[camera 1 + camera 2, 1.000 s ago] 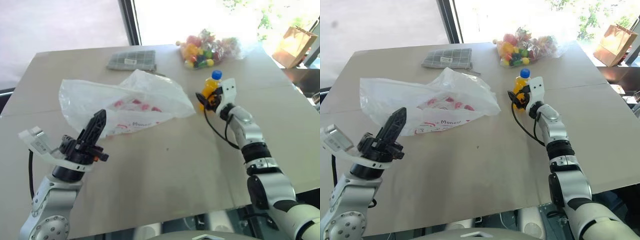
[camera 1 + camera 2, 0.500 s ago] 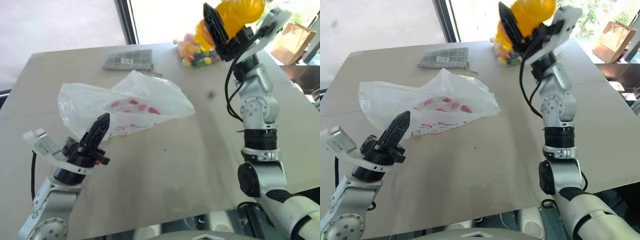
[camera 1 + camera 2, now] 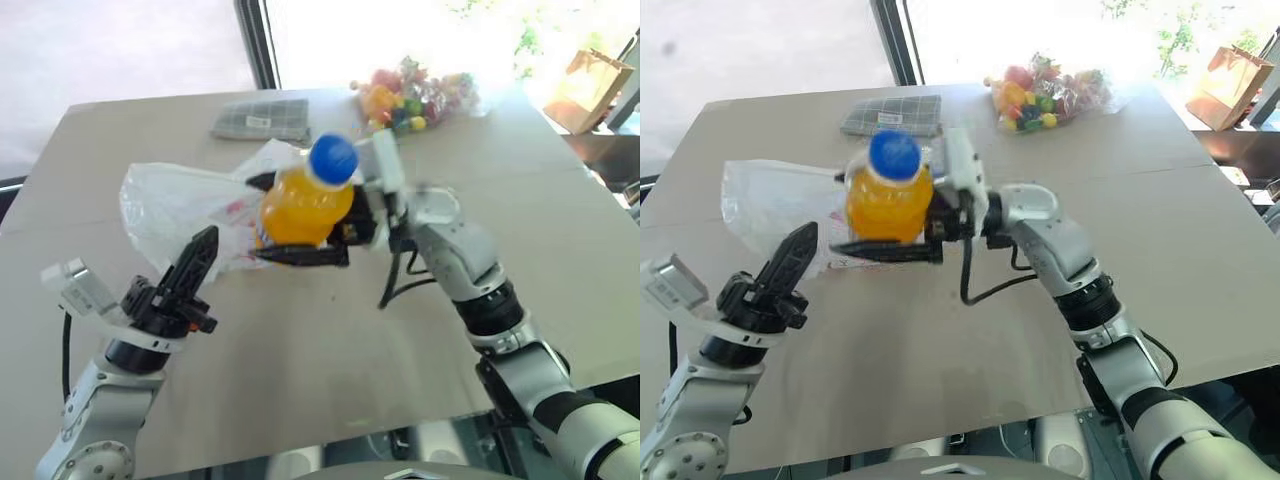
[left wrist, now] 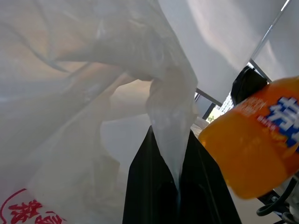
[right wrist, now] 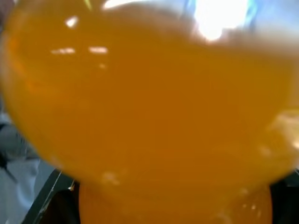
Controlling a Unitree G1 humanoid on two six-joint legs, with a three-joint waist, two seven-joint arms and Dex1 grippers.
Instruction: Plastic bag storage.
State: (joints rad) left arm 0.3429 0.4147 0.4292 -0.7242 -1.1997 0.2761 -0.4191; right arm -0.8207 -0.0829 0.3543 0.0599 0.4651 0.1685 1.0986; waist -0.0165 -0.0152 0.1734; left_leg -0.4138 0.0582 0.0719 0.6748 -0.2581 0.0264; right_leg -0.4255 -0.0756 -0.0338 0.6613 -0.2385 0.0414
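The plastic bag [image 3: 170, 200], thin crinkly white film with red print, lies on the left half of the table [image 3: 330, 340]. My left gripper [image 3: 205, 240] sits at the bag's near edge, shut, and the left wrist view shows a strip of bag film [image 4: 170, 121] pinched between its black fingers [image 4: 149, 186]. An orange drink bottle [image 3: 297, 207] with a blue cap [image 3: 333, 158] hangs upright in the air over the bag's right part. My right gripper [image 3: 262, 218] points left and is shut on the bottle, one finger [image 3: 300, 255] on each side. The bottle [image 5: 149, 102] sits close against the right wrist camera.
A grey checked cloth [image 3: 262, 119] lies at the back of the table. A clear bag of colourful sweets [image 3: 415, 95] sits at the back right. A brown paper bag [image 3: 590, 85] stands on a ledge beyond the table's right edge.
My right arm lifted the bottle off the table, raised it high at the back right, then swung it down and left over the bag. The left gripper kept still.
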